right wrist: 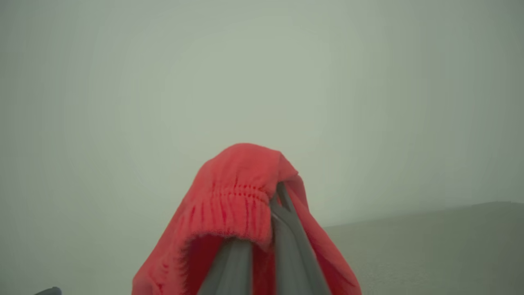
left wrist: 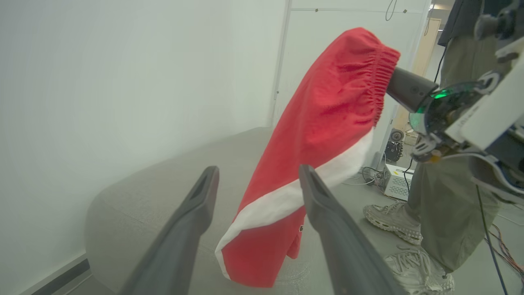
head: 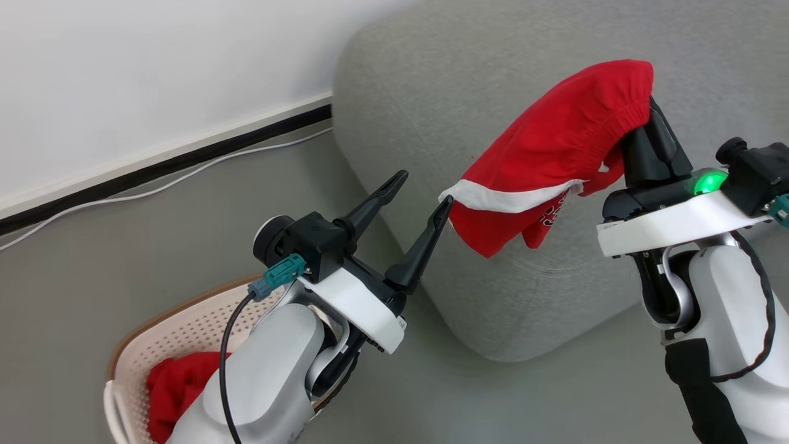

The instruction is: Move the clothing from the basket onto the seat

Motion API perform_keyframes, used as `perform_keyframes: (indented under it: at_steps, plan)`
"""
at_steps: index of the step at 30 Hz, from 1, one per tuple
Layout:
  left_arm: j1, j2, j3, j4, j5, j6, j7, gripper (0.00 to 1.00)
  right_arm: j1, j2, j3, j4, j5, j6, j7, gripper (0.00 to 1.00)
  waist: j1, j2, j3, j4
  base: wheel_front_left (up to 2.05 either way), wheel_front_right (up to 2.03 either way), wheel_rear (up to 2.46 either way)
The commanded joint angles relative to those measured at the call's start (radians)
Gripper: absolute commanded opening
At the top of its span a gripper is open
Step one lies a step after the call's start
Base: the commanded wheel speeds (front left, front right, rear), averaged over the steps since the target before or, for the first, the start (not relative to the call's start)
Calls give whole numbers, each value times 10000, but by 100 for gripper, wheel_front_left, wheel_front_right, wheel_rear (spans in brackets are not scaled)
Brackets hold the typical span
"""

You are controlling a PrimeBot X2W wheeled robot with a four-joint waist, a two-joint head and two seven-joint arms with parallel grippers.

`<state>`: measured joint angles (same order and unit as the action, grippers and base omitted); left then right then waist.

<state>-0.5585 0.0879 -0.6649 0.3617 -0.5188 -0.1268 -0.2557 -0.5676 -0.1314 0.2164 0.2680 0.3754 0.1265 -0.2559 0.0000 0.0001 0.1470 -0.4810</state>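
A red garment with a white stripe (head: 555, 148) hangs from my right gripper (head: 647, 114), which is shut on its elastic waistband above the grey seat (head: 444, 80). The fabric drapes over the fingertips (right wrist: 282, 213) and hides them. My left gripper (head: 424, 188) is open and holds nothing; its right fingertip is close to the garment's white-striped corner. From the left wrist the garment (left wrist: 327, 123) hangs just beyond the spread fingers (left wrist: 192, 221). The cream basket (head: 185, 320) sits at the lower left, partly behind my left forearm, with another red garment (head: 175, 385) inside.
A white cable (head: 185, 179) and a black skirting strip run along the wall on the grey floor. A person's legs and pale shoes (left wrist: 393, 221) stand beside the seat, near a small white box (left wrist: 399, 180) with wires.
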Motion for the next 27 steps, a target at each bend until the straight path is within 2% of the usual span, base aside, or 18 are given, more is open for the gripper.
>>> perform_keyframes:
  at_steps: [1, 10, 18, 27]
  plan:
    - [-119, 140, 319, -323, 146, -38, -60, 100, 49, -51, 31, -352, 91, 42, -59, 0, 0, -1, 80, -438, 0, 0, 0]
    - [-296, 197, -186, -523, 170, -38, -60, 100, -130, -409, -922, -765, -70, 42, -59, 0, 0, -1, 680, -612, 0, 0, 0]
    - [-603, 327, -721, -781, 260, -38, -61, 100, -1054, -894, -2172, -686, -6, 42, -59, 0, 0, -1, 1666, -177, 0, 0, 0]
    - [-1204, 526, -1299, -1061, 203, -38, -61, 100, -2411, -1790, -3395, -379, -300, 42, -59, 0, 0, -1, 2976, 459, 0, 0, 0]
